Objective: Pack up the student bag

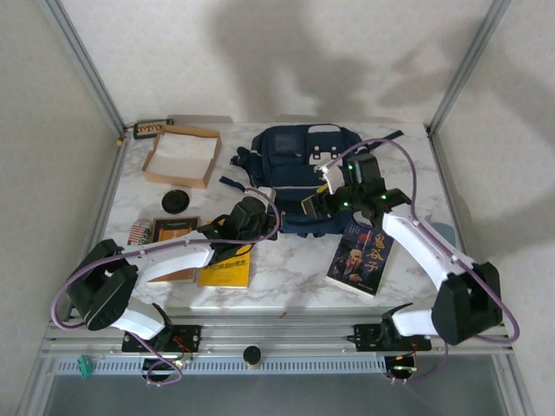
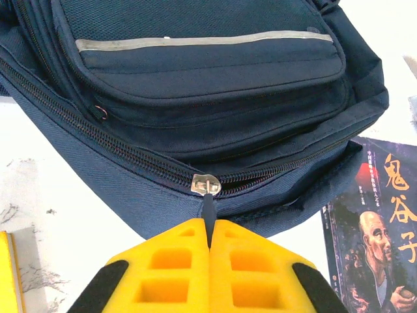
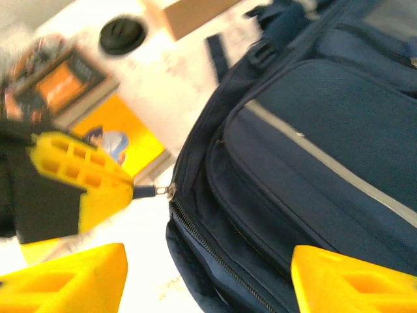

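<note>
Sitting mid-table, top view: bag (image 1: pixel 303 165) lies flat with its front pocket up; box (image 1: pixel 182 156) to its left; books along the near edge, unpacked.
Arms, top view: left gripper (image 1: pixel 250 217) at the bag's near-left edge; right gripper (image 1: pixel 334 186) over its near-right part.
Risk, top view: yellow book (image 1: pixel 227 270) lies just beside the left arm, so a pull that way could shove it.
Grip, left wrist: left gripper (image 2: pixel 210 228) clenched on the zip tab (image 2: pixel 208 215), slider (image 2: pixel 207 185) just above the fingertips; zip looks barely parted to the slider's right.
Risk, left wrist: the tab is thin and pinched near its end, so it may slip out if tugged off the line of the teeth.
State, right wrist: frame blurred; right gripper (image 3: pixel 208 280) released, fingers wide apart with nothing between them, above the bag's corner.
Risk, right wrist: nothing pins the bag, so a zip pull would likely drag the whole bag instead of opening it, maybe onto the dark book (image 1: pixel 362 256).
</note>
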`<state>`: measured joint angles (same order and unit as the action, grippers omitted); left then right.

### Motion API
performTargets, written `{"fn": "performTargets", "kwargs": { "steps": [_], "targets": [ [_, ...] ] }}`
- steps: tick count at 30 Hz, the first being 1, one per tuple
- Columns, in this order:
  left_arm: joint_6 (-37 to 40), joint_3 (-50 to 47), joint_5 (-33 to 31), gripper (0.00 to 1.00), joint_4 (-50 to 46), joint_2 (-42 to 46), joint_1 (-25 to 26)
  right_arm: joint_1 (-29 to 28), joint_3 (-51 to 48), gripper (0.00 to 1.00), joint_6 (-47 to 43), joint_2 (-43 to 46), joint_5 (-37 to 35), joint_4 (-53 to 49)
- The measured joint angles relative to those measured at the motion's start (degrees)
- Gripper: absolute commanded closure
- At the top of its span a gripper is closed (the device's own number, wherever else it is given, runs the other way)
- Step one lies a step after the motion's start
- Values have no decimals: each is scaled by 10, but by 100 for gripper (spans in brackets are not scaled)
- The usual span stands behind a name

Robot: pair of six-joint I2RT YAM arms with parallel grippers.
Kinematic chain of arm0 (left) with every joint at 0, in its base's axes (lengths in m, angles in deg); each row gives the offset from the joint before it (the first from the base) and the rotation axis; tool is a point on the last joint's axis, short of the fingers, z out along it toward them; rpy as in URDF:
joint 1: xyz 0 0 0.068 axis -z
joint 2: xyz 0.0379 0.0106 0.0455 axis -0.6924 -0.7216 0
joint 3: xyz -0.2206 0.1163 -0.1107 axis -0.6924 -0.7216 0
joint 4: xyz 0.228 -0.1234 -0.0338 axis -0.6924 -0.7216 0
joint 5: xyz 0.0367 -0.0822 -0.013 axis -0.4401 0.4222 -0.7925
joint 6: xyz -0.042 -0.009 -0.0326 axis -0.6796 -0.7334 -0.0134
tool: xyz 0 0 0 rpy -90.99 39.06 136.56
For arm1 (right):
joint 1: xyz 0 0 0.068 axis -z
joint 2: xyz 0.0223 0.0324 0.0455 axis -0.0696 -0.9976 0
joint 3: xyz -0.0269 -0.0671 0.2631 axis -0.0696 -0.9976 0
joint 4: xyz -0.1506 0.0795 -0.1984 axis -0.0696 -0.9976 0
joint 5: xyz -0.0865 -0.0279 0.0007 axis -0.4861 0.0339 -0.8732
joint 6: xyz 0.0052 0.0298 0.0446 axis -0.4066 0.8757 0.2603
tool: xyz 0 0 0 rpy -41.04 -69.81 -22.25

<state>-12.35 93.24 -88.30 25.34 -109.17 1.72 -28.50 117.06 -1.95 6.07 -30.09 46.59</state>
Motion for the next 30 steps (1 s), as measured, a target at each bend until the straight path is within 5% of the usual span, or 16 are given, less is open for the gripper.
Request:
{"fn": "performTargets", "kwargs": {
  "steps": [7,18,30],
  "targets": [
    [0,0,1,100,0,0,0,-23,-5,38,-154,-54,42,-3],
    [0,0,1,100,0,0,0,-56,-7,44,-272,-115,38,30],
    [-13,0,0,100,0,0,0,-74,-7,87,-338,-160,-24,94]
  ]
}}
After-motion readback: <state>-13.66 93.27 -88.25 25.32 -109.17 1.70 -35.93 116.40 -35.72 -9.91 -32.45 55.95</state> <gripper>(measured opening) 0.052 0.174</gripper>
